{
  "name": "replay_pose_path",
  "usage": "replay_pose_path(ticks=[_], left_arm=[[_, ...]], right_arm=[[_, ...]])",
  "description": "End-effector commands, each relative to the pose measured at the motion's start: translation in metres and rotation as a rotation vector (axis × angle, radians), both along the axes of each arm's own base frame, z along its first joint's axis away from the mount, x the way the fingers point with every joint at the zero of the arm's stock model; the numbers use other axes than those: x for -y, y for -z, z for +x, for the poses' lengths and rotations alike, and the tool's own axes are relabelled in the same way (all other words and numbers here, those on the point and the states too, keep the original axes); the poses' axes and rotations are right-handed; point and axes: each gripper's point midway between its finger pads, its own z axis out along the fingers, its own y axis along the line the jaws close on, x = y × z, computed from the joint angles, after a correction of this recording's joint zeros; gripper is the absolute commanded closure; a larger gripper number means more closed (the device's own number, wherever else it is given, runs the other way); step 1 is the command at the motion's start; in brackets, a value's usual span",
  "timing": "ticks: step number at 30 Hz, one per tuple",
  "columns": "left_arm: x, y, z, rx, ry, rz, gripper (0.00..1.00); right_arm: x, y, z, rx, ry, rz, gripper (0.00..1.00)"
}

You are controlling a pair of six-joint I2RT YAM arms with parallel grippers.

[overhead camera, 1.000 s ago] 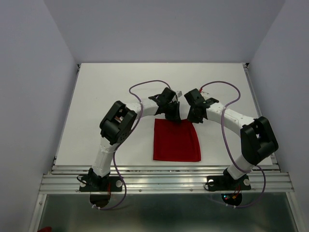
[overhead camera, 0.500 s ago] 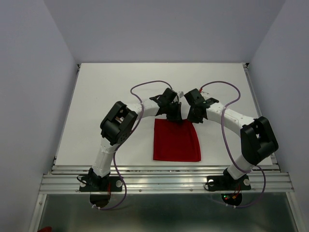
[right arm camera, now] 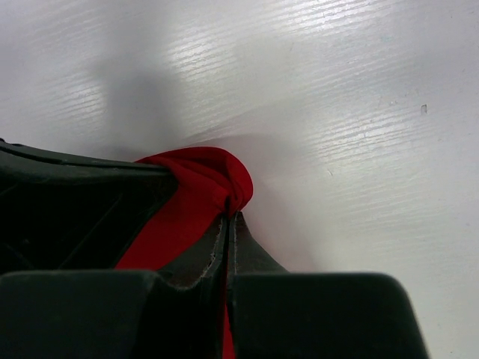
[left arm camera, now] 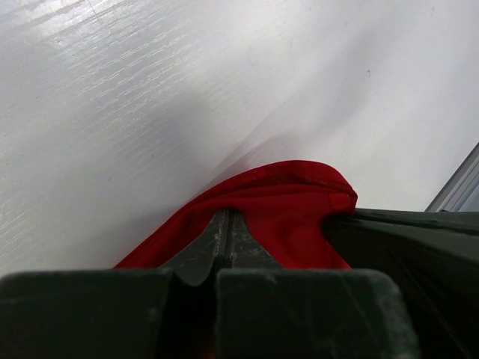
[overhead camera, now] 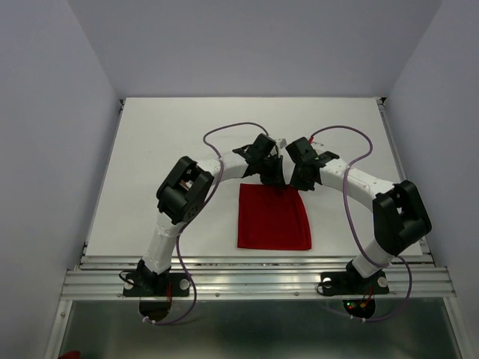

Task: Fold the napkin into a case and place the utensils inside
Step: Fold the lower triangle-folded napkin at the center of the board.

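Left gripper [left arm camera: 227,221] and right gripper [right arm camera: 227,217] pinch napkin [overhead camera: 274,218] edge

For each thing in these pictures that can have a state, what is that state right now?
napkin: near part lying flat on the table, far edge bunched up and pinched at two places.
left gripper: jaws shut on the napkin's far edge.
right gripper: jaws shut on the napkin's far edge, close beside the left gripper.

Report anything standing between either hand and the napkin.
Nothing visible does. The left hand and the right hand are each shut on the napkin at its far edge, and only bare table lies around it.
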Motion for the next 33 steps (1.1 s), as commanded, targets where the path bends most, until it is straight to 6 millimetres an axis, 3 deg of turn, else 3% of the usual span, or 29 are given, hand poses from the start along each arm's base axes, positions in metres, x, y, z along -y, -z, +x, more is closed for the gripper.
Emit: replay_pose_path(ticks=[1,12,33], left_arm=[[0.016,-0.016,0.006,0.027,0.018,-0.057,1.0],[0.015,-0.002,0.007,0.012,0.012,-0.04,1.0],[0.011,0.005,0.003,0.003,0.011,-0.03,1.0]], right_arm=[[-0.002,-0.003,0.002,0.009,-0.009,0.008,0.99],[-0.007,-0.008,0.002,0.01,-0.02,0.039,0.99],[-0.049,0.001,0.016,-0.007,-0.051,0.144,0.99]])
